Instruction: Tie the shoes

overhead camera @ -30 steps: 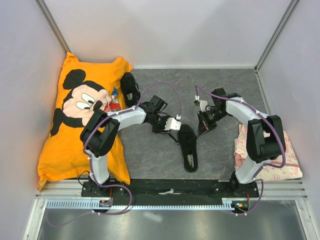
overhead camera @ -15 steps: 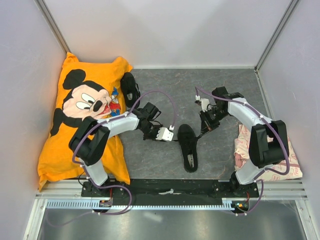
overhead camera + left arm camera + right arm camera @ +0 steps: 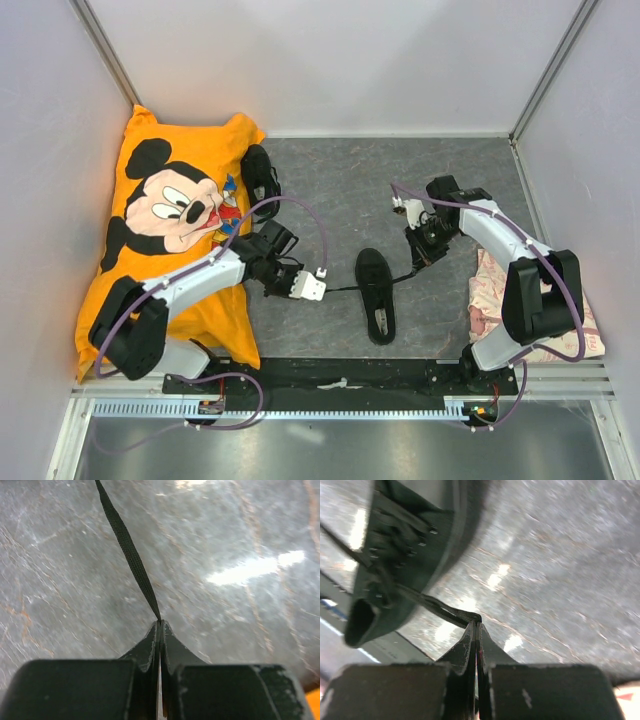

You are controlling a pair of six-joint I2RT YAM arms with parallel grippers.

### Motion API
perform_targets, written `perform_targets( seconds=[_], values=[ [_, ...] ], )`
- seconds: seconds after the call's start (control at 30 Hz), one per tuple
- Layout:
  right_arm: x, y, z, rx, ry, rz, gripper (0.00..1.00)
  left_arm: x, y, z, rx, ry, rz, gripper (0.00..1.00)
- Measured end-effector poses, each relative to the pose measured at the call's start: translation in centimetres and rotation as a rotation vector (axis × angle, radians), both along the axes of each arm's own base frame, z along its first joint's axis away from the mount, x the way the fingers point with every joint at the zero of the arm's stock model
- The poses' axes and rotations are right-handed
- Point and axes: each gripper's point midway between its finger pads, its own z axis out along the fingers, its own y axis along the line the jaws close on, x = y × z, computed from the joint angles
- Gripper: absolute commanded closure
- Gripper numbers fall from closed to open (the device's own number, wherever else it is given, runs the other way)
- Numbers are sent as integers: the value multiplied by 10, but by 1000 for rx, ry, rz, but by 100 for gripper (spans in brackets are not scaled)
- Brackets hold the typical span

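A black shoe (image 3: 376, 293) lies on the grey mat in the middle; it also shows in the right wrist view (image 3: 405, 545). My left gripper (image 3: 310, 288) is shut on a flat black lace (image 3: 127, 550) that runs taut from its tips toward the shoe. My right gripper (image 3: 416, 264) is shut on the other lace (image 3: 445, 611), a loop pinched at its tips, right of the shoe. A second black shoe (image 3: 261, 175) lies at the back by the orange pillow.
The orange Mickey Mouse pillow (image 3: 160, 240) fills the left side, under my left arm. A pink patterned cloth (image 3: 492, 304) lies at the right by my right arm's base. Grey walls enclose the mat on three sides.
My left gripper has pulled its lace leftward and nearer, away from the shoe. My right gripper has shifted slightly right with its lace. The laces now stretch out to both sides.
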Motion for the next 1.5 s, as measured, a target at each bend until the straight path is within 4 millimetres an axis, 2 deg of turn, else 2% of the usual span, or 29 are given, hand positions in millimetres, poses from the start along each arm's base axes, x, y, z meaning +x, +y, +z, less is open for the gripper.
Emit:
perform_targets(
  seconds=[0.2,0.37,0.47,0.53,0.6,0.67,0.73,0.87,0.97,1.1,1.23,1.3,1.33,1.37,1.4,1.43,1.47,1.5],
  values=[
    [2,-19,-10,-105,-31,-10,100,-13,9,6,-6,-4,1,98],
    [15,-30,-12,-175,-85,-39,100,-17,12,7,-1,8,1,98],
    [21,-27,-10,-162,-105,-63,100,-23,11,16,-26,14,-6,98],
    [25,-20,-4,-127,-116,-77,100,-27,5,29,-64,19,-13,98],
    [32,-8,4,-77,-134,-82,100,-29,-6,47,-108,11,-31,99],
    [40,12,17,3,-162,-77,100,-33,-25,68,-162,-12,-81,99],
    [47,34,31,93,-187,-64,100,-45,-46,86,-210,-25,-157,98],
    [48,75,52,249,-211,-26,100,-83,-84,112,-298,-15,-310,99],
    [43,106,65,353,-214,26,100,-108,-112,124,-368,-16,-396,98],
    [37,141,77,468,-186,102,100,-134,-150,130,-442,-20,-480,99],
    [26,167,71,546,-110,167,100,-134,-192,132,-531,-95,-485,99],
    [19,175,68,568,-77,191,95,-130,-208,134,-583,-152,-476,99],
    [16,178,66,575,-63,201,90,-127,-215,134,-605,-179,-470,94],
    [14,181,65,581,-51,212,78,-124,-221,133,-619,-201,-461,86],
    [13,182,65,584,-46,221,65,-120,-226,133,-629,-223,-448,62],
    [12,183,64,585,-41,234,55,-116,-231,133,-638,-241,-436,54],
    [14,183,64,585,-40,241,40,-113,-234,133,-641,-257,-422,48],
    [15,182,64,581,-37,243,34,-109,-235,133,-640,-270,-403,44]
  ],
)
